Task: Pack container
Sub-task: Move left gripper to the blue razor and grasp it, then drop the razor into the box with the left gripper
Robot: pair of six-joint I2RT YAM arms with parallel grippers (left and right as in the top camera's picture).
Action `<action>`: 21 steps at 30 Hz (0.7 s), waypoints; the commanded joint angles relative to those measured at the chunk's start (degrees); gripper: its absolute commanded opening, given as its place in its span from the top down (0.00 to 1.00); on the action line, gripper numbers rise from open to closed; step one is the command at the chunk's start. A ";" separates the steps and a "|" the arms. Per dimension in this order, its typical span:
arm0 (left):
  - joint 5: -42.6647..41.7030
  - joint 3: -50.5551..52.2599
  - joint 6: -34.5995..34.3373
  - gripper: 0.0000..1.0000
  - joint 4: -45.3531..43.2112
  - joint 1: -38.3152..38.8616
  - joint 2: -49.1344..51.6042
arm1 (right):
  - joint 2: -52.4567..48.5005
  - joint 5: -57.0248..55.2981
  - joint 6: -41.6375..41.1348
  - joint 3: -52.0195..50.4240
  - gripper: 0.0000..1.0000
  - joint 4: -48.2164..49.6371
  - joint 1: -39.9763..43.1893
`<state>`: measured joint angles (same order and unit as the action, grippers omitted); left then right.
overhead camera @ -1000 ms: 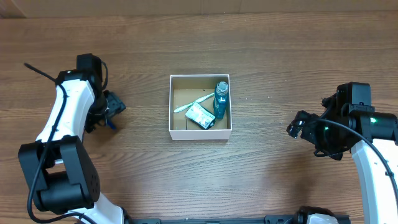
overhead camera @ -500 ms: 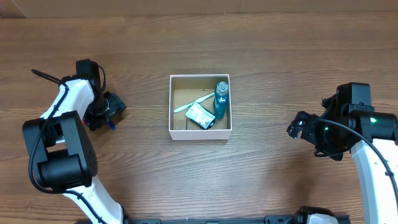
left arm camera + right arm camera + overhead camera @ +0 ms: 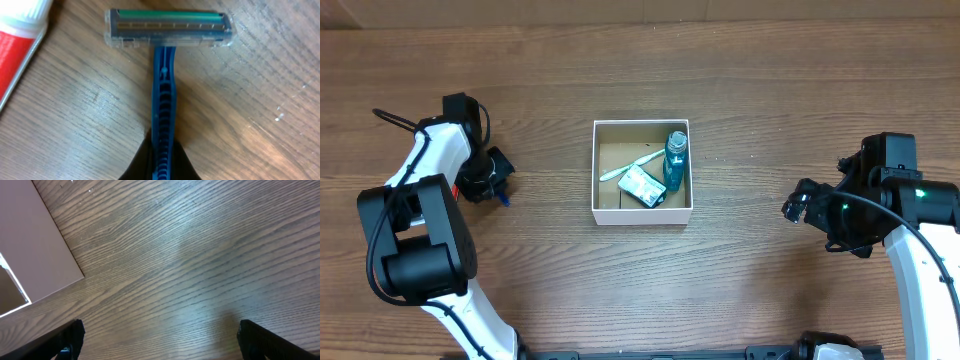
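Note:
The container (image 3: 642, 214), a small square box with white walls and a brown inside, sits mid-table. It holds a white toothbrush (image 3: 625, 168), a teal bottle (image 3: 676, 160) and a small packet (image 3: 641, 186). Far to its left, my left gripper (image 3: 490, 178) is down at the table. In the left wrist view, my left gripper (image 3: 162, 160) is shut on the handle of a blue razor (image 3: 164, 95) that lies flat on the wood, head away from the fingers. My right gripper (image 3: 800, 205) stands open over bare wood right of the container, its fingers (image 3: 65, 337) wide apart with nothing between them.
A red and white tube (image 3: 17, 35) lies just left of the razor's head. The container's white wall (image 3: 40, 245) shows at the left of the right wrist view. Wood tabletop (image 3: 770, 90) surrounds everything.
My left gripper has closed on the razor's handle after standing open, and the left arm has swung in a little. The right arm has not moved.

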<state>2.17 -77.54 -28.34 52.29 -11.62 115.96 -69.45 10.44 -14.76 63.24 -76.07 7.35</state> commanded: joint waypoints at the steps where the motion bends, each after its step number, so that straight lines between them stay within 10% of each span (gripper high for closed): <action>1: 1.01 -7.76 0.07 0.96 6.71 0.31 1.99 | 0.24 -0.33 -0.02 0.07 0.00 0.17 -0.17; 6: 0.96 -24.98 3.41 0.96 18.49 8.61 -3.43 | 0.24 -0.35 -0.02 0.07 0.00 0.20 -0.17; 13: 1.40 -30.25 26.29 0.96 16.17 37.55 -9.99 | 0.24 -0.33 -0.04 0.07 0.00 0.79 -0.17; 21: -1.18 -29.70 22.97 0.96 18.45 43.08 0.72 | 0.24 -0.33 -0.04 0.07 0.00 0.59 -0.17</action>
<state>2.09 -107.59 -5.37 69.28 32.14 112.05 -69.45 10.24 -14.74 63.24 -75.66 7.35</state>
